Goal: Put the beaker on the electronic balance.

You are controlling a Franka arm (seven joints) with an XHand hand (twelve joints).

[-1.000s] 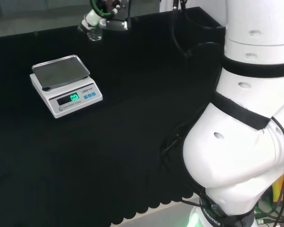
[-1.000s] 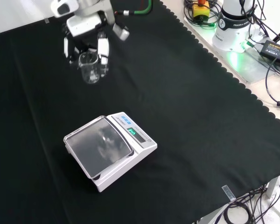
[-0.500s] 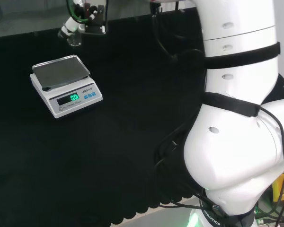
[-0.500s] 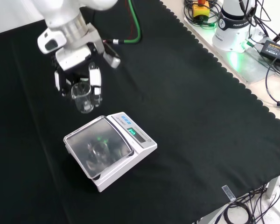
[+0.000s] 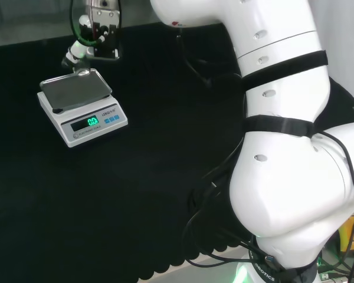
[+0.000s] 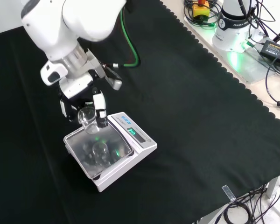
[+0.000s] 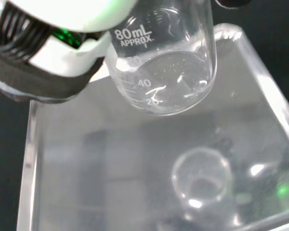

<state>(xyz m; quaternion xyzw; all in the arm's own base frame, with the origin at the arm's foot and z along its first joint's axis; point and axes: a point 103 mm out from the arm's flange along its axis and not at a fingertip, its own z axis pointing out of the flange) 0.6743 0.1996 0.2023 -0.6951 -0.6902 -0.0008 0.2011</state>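
A clear glass beaker (image 6: 87, 116) is held in the hand (image 6: 81, 98), whose fingers (image 6: 100, 105) are curled round its wall on either side, as the front view shows. The beaker is carried upright above the far edge of the electronic balance (image 6: 110, 150), over the shiny steel pan (image 6: 99, 147), and its base is seen apart from the pan in the wrist view (a faint mirror image of the beaker lies on the metal below it). In that view the beaker (image 7: 161, 57) is close and large, with printed graduation marks on its side, and a white and black part of the hand (image 7: 43, 53) is pressed against its wall. In the head view the hand (image 5: 76, 53) is seen just beyond the balance (image 5: 81, 106), whose green display is lit. The balance stands on the black cloth (image 6: 200, 116).
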